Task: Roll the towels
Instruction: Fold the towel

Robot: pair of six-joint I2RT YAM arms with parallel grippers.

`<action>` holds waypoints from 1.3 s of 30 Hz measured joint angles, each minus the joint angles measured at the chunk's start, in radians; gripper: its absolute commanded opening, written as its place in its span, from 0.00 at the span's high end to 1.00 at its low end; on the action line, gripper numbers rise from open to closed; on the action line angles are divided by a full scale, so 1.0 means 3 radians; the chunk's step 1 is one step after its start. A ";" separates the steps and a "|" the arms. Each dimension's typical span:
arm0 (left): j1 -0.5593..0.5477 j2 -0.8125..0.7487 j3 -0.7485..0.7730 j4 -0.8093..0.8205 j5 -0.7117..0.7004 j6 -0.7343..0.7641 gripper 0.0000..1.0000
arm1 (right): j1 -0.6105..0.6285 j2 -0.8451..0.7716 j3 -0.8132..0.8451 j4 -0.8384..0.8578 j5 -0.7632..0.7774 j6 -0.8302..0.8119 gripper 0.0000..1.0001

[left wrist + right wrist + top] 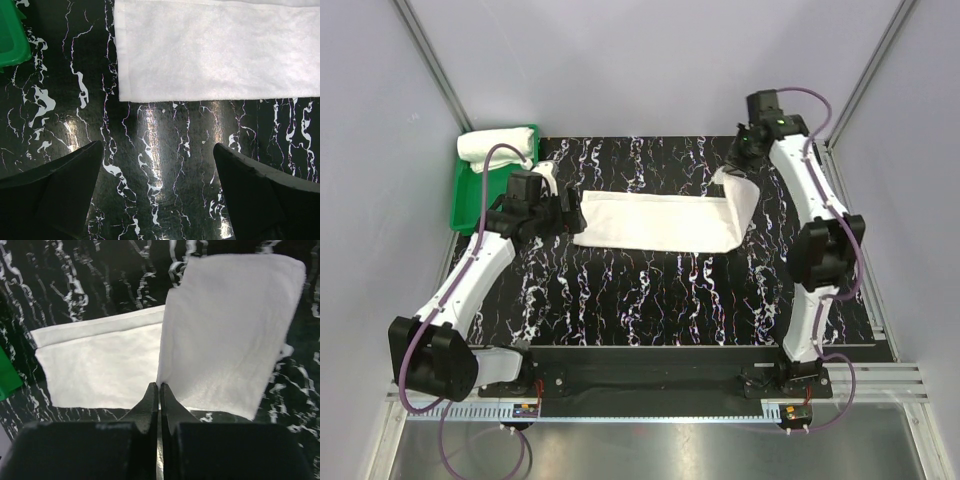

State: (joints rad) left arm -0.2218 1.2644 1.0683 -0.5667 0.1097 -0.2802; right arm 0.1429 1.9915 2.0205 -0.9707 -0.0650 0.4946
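Observation:
A white towel (655,222) lies flat across the middle of the black marbled table. Its right end is folded up and hangs from my right gripper (732,174). In the right wrist view the gripper (159,386) is shut on the edge of the lifted flap (230,330). My left gripper (570,212) sits just off the towel's left end. In the left wrist view the gripper (157,147) is open over bare table, and the towel (215,50) lies just ahead of its fingers. A second towel (498,147) lies rolled in the green tray (470,195).
The green tray stands at the table's back left corner, close to the left arm; its corner (11,40) shows in the left wrist view. Grey walls and metal frame posts close in the sides and back. A black rail runs along the near edge.

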 measured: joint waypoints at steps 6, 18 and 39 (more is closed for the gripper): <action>0.0061 0.0000 -0.0005 0.0005 0.0038 -0.0032 0.01 | 0.0509 0.0530 0.0824 -0.0268 0.0080 0.0106 1.00; 0.0229 -0.0006 -0.0081 0.0039 0.0134 -0.0127 0.01 | 0.1289 0.1130 0.1530 -0.0076 0.0075 0.0402 1.00; 0.0615 -0.0020 -0.0160 0.0103 0.0259 -0.0315 0.01 | 0.2021 0.1574 0.1284 0.1314 -0.0020 0.0755 0.99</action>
State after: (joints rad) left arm -0.0372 1.2583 1.0203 -0.5358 0.1875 -0.3748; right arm 0.7490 2.4638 2.4058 -0.5766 -0.0711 0.7212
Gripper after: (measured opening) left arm 0.985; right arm 0.014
